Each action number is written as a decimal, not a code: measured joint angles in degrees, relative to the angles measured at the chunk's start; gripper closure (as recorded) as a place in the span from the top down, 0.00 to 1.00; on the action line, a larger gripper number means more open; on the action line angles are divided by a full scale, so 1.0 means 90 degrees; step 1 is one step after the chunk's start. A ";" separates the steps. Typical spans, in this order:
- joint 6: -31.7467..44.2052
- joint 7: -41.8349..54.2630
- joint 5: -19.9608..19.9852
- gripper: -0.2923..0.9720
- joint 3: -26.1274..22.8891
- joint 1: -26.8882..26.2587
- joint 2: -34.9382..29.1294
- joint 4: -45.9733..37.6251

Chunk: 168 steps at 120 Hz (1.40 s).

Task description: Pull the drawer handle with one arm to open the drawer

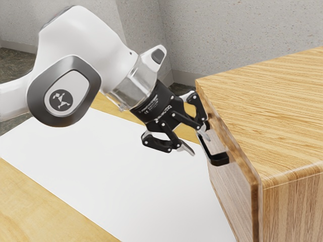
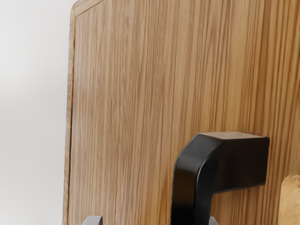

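the pincer [image 1: 197, 142] stood wide open at the front of the wooden cabinet [image 1: 272, 106], its two fingers spread to either side of the black drawer handle [image 1: 216, 155]. the handle was a dark bar held off the drawer front [image 2: 136, 93] by a bent leg, and in the wrist view it sat just under the hand, nearer one finger than the other. i could not tell whether either finger touched it; nothing was clamped. the drawer front looked flush with the cabinet's edge, no gap showing. by my reading the drawer was not yet opened, and the step in hand was taking hold of the handle.

to do that well, the hand would want centring so the bar lay evenly between the fingers. it should then push in until the pads reached past the bar's near face, and close firm and square across the bar. the pull should run straight out along the drawer's slide, away from the cabinet and over the white sheet [image 1: 101, 171] on the desk [image 1: 30, 212], without lifting or twisting. a slanted pull could let the smooth bar slip off the tips or jam the drawer.
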State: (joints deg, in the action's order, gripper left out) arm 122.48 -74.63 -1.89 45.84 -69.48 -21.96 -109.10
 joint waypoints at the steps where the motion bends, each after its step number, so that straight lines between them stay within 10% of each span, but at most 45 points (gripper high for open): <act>1: 0.0000 -0.0001 0.0000 0.37 0.0002 -0.0001 0.0000 0.0000; 168: -0.0088 -0.0001 0.0002 0.25 -0.1154 0.1544 -0.1175 -0.1161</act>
State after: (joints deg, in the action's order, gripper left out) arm 121.69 -74.65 -1.87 35.46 -55.59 -32.54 -119.56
